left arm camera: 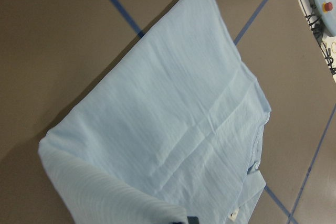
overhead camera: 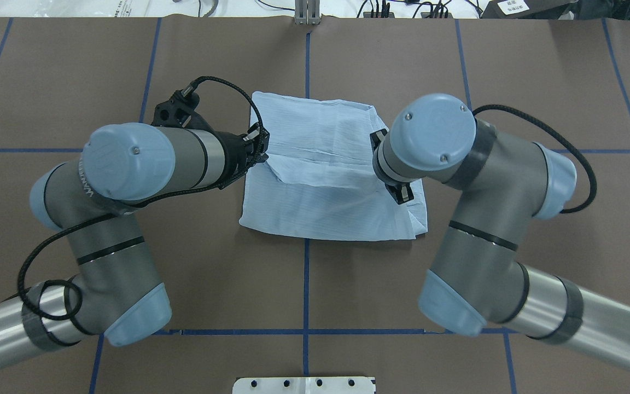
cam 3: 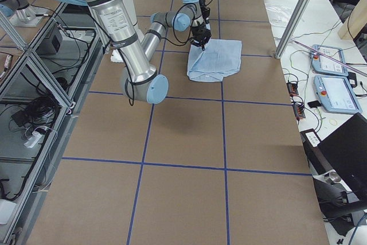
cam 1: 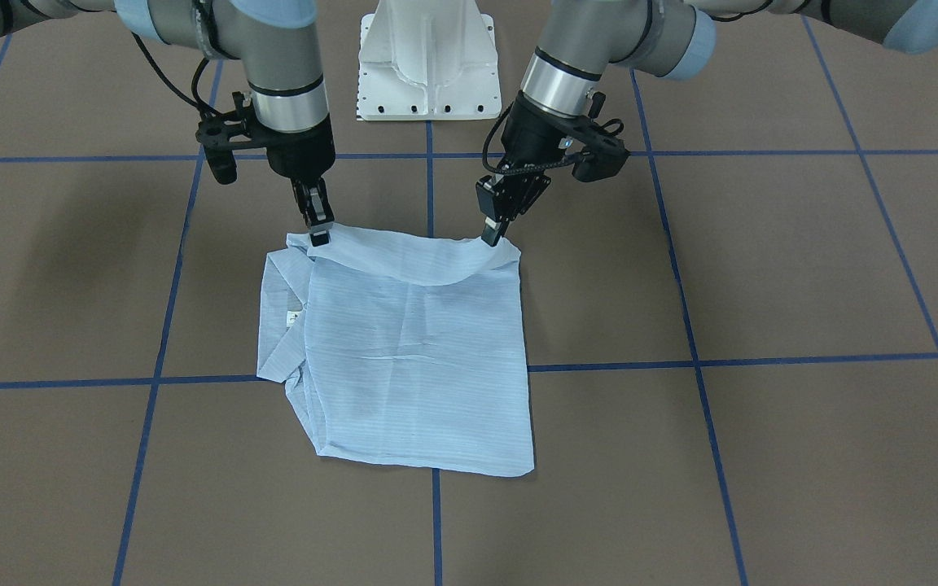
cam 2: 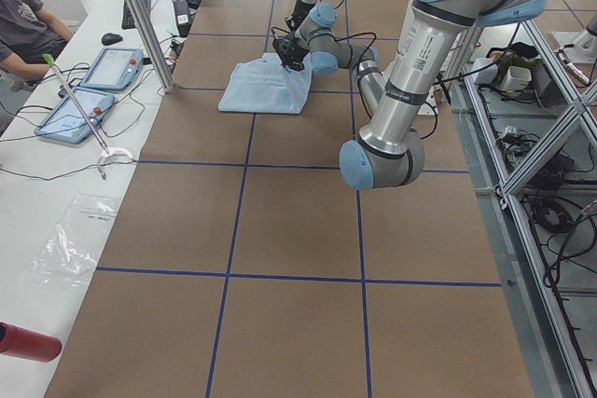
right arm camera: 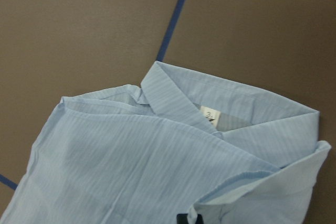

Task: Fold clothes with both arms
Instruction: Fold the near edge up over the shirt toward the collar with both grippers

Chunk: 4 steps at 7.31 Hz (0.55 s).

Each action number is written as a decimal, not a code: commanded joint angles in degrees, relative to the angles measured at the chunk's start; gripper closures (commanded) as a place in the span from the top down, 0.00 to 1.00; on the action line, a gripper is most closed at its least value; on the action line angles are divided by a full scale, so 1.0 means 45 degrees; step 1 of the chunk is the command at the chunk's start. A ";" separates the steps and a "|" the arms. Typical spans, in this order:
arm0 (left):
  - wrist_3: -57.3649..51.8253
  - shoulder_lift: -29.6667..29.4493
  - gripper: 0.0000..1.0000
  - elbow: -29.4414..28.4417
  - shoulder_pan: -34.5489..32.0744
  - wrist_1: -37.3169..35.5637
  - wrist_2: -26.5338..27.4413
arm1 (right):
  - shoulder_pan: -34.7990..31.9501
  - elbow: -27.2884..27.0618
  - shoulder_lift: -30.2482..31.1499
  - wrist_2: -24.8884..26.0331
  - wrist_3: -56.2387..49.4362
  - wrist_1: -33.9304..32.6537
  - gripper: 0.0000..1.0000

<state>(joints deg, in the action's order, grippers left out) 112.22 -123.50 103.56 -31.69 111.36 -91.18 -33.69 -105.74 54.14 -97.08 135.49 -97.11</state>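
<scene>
Since the shirt [cam 1: 412,358] is thin, soft cloth of almost no weight, I judge that it will drape, sag and slide over itself rather than keep a crease. It lies as a rough folded square near the middle of the table [cam 1: 762,268], over a crossing of blue tape lines [cam 1: 681,362]. In the front-facing view its collar [cam 1: 282,277] and neck label [cam 1: 292,317] show at 9 o'clock, and the edge nearest my base is at 12 o'clock. My left fingers [cam 1: 492,228] are pinched together on that edge's corner at about 1 o'clock; my right fingers [cam 1: 319,221] are pinched on the corner at about 11 o'clock, just beside the collar. The cloth between them is raised well off the layer below and dips in a shallow curve. Corners look like the right hold, since a mid-edge pinch would let the ends flop. I would keep the span gently taut, as so fine a weave could slip free or bunch; whether I hold one layer or several, I cannot tell.
</scene>
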 commanded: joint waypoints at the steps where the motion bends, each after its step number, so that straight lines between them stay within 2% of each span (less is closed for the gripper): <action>1: -0.0910 -0.1029 0.00 -0.2783 -0.0903 0.1433 -0.0010 | -0.1237 0.3676 -0.1788 -0.0728 -0.1119 0.1300 0.00; 3: -0.1362 -0.2606 0.00 -0.6257 -0.1492 0.3216 -0.0011 | -0.1770 0.6513 -0.2652 -0.1239 -0.1670 0.3155 0.00; 4: -0.1479 -0.2866 0.00 -0.7144 -0.1629 0.3957 -0.0011 | -0.1945 0.7260 -0.2907 -0.1529 -0.1885 0.3588 0.00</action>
<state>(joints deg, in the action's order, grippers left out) 106.43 -133.74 78.21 -38.03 124.93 -91.23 -41.34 -78.84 42.93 -102.58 128.34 -84.42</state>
